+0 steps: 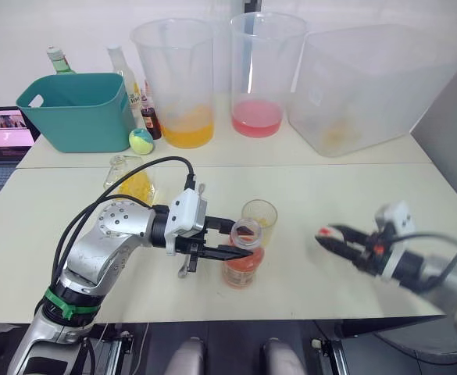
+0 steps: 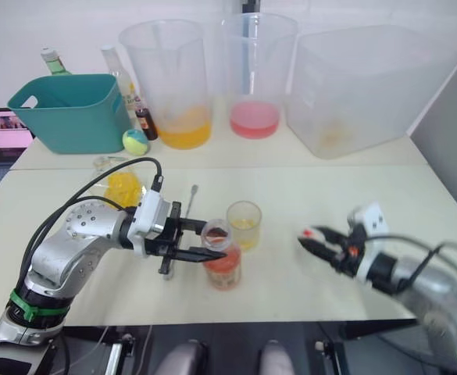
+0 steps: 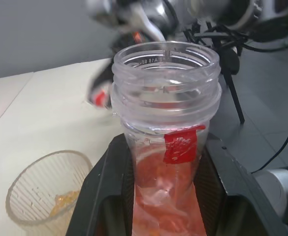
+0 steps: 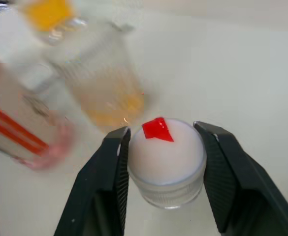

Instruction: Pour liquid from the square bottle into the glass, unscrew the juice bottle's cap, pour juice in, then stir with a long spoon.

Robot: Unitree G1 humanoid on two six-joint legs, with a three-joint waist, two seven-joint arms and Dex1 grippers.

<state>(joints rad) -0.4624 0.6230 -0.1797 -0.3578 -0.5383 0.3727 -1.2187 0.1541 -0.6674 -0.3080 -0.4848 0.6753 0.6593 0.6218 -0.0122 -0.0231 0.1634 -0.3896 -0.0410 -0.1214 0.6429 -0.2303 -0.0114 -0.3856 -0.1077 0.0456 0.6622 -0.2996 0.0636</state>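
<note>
- Eye views: left gripper clamping the juice bottle below its open neck, holding it upright on the table just beside the glass, likely steadying it for the pour. Right gripper hanging well apart to the right, carrying the cap clear. Square bottle standing upright behind the left arm; spoon resting near it. Pitchers, a teal bin and a clear tub lining the back against a white wall.
- Left wrist view: fingers pressing both sides of the uncapped bottle; glass nearby, showing a little yellow liquid.
- Right wrist view: fingers closing on the white, red-marked cap over the table.
</note>
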